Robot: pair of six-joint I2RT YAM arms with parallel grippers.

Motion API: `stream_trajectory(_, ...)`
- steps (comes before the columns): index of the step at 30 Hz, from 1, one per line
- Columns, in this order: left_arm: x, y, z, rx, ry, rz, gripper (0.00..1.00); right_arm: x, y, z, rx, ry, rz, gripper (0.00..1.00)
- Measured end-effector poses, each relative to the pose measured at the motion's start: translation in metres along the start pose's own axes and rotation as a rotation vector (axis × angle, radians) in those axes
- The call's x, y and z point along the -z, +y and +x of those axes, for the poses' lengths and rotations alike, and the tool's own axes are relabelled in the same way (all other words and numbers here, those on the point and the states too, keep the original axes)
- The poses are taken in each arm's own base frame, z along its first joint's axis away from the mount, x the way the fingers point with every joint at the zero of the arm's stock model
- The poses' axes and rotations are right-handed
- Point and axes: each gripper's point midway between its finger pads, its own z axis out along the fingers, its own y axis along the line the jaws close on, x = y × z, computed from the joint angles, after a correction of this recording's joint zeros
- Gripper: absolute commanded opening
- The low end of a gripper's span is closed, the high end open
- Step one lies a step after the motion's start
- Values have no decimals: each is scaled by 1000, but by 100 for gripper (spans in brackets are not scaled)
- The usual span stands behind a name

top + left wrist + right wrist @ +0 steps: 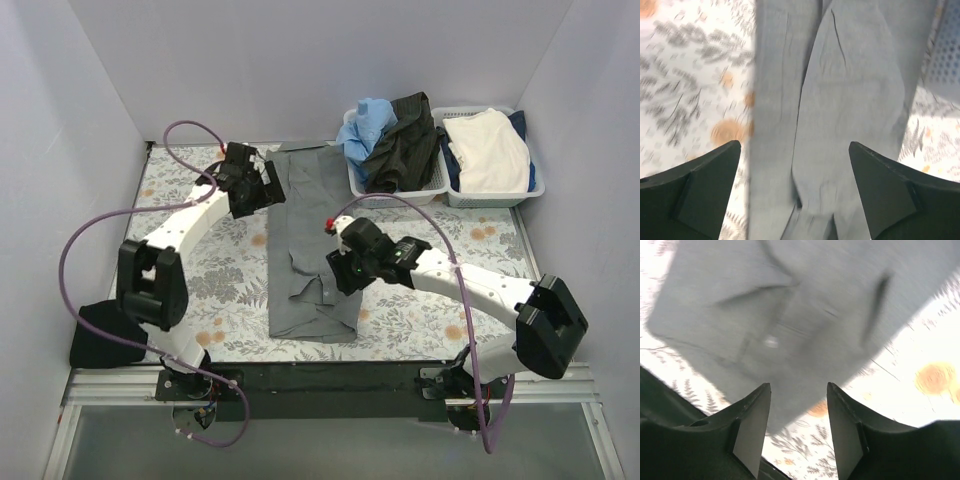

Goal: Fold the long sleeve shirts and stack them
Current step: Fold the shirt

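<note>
A mid-grey long sleeve shirt (310, 250) lies on the floral tablecloth, folded lengthwise into a long narrow strip with its sleeves (850, 90) laid over the body. My left gripper (268, 186) hovers at the strip's far left edge, wide open, with only grey cloth showing below the gap (795, 145). My right gripper (340, 270) sits over the strip's right edge near the hem end. It is open with nothing between its fingers (799, 386), and the shirt's edge and tablecloth lie beneath. A black shirt (405, 140) is bunched in a basket at the back.
Two white lattice baskets stand at the back right. The left basket (400, 190) holds a blue garment (365, 125) and the black one. The right basket (490, 198) holds white and dark blue cloth. White walls enclose the table, and purple cables loop off both arms.
</note>
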Motion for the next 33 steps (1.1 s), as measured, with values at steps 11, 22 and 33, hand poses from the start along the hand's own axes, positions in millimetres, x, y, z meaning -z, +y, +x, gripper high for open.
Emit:
stream_trajectory(11, 37, 64, 138, 99, 217, 60, 93, 1, -74, 63, -361, 91, 11, 80)
stream_trajectory(22, 46, 69, 189, 275, 372, 221, 93, -16, -50, 79, -466, 154, -261, 82)
stream_trajectory(33, 64, 52, 224, 369, 594, 375, 86, -26, -26, 84, -503, 216, -445, 72)
